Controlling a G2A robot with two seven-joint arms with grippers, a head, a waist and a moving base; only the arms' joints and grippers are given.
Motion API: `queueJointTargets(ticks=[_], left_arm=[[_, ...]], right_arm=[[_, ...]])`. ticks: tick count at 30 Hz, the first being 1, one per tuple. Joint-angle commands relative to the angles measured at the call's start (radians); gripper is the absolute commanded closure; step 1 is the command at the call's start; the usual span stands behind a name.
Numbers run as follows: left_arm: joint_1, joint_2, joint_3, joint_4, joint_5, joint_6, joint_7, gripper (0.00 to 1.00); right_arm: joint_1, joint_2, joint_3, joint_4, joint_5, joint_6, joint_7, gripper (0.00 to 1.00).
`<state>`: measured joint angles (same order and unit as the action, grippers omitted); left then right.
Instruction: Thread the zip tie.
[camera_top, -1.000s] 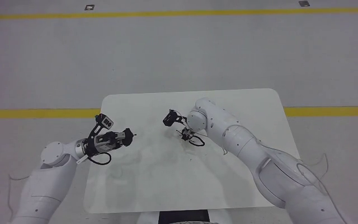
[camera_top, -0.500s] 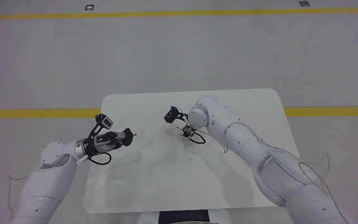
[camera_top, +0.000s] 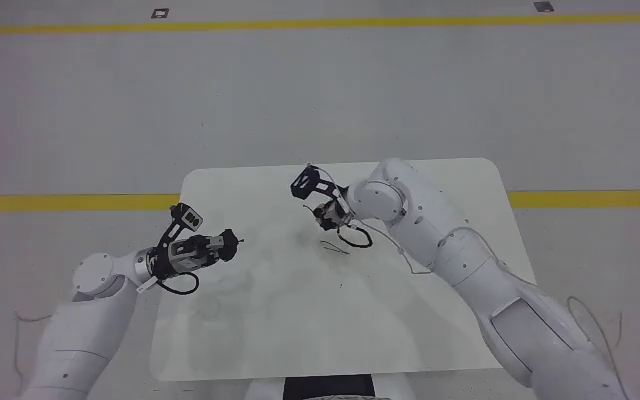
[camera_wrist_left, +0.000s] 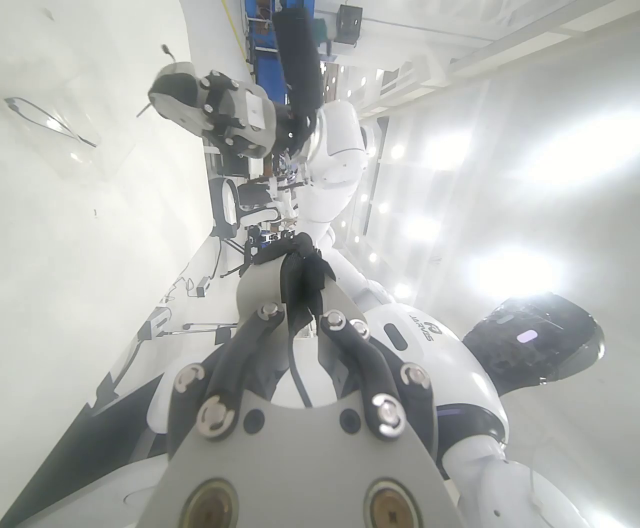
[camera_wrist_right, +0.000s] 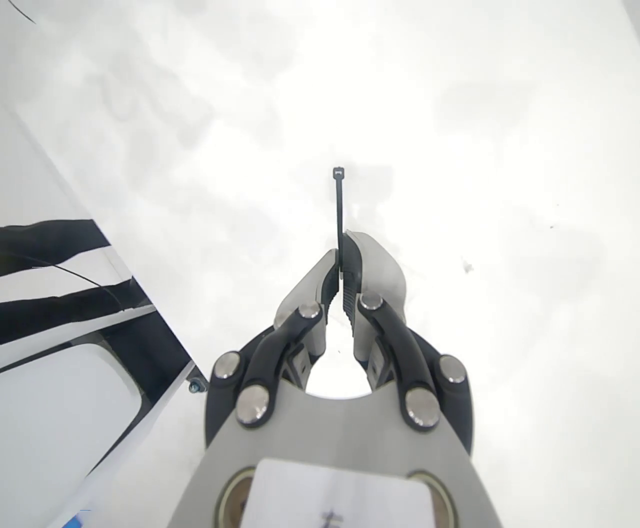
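Observation:
My right gripper (camera_wrist_right: 342, 252) is shut on a thin black zip tie (camera_wrist_right: 339, 200). The tie's square head pokes out past the fingertips, above the white table (camera_wrist_right: 475, 125). From above, the right gripper (camera_top: 323, 211) hangs over the table's far middle. The left wrist view shows it (camera_wrist_left: 172, 95) from the side, with the tie's ends jutting out both ways. My left gripper (camera_wrist_left: 300, 255) is shut on another thin black zip tie. It is held over the table's left edge (camera_top: 226, 244), well apart from the right one.
Another thin black zip tie (camera_top: 335, 247) lies on the table just in front of the right gripper, and it appears as a bent strip (camera_wrist_left: 50, 120) in the left wrist view. The white table (camera_top: 450, 300) has bare room across its front and right.
The right gripper has lifted off the table and shifted toward the far side, carrying the zip tie, and its wrist has turned. The left arm has stayed put.

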<state>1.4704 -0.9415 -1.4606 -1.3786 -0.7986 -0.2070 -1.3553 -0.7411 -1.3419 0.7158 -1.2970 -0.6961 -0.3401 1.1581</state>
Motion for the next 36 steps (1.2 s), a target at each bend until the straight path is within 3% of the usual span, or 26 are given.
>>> queueJointTargets(ticks=[1, 14, 17, 21, 24, 30, 36], left_arm=[[0.000, 0.000, 0.000, 0.000, 0.000, 0.000, 0.000, 1.00], [0.000, 0.000, 0.000, 0.000, 0.000, 0.000, 0.000, 1.00], [0.002, -0.001, -0.001, 0.007, -0.018, 0.018, 0.026, 1.00], [-0.007, 0.001, -0.024, 0.067, -0.072, 0.026, 0.003, 1.00], [-0.020, 0.003, -0.037, 0.114, -0.100, 0.024, -0.027, 1.00], [-0.051, 0.003, -0.021, 0.163, -0.131, 0.025, -0.035, 1.00], [-0.053, 0.003, -0.019, 0.165, -0.131, 0.024, -0.035, 1.00]], right_arm=[[-0.014, 0.024, -0.004, -0.068, 0.032, 0.000, -0.030, 1.00], [-0.014, 0.030, -0.012, -0.090, 0.044, 0.000, -0.042, 1.00], [-0.045, 0.034, 0.000, -0.102, 0.054, 0.000, -0.155, 1.00], [-0.048, 0.051, -0.015, -0.124, 0.095, 0.000, -0.247, 1.00], [-0.025, 0.061, -0.055, -0.132, 0.162, 0.000, -0.290, 1.00], [0.080, 0.061, -0.216, -0.114, 0.245, 0.000, -0.423, 1.00], [0.087, 0.060, -0.227, -0.111, 0.247, 0.000, -0.431, 1.00]])
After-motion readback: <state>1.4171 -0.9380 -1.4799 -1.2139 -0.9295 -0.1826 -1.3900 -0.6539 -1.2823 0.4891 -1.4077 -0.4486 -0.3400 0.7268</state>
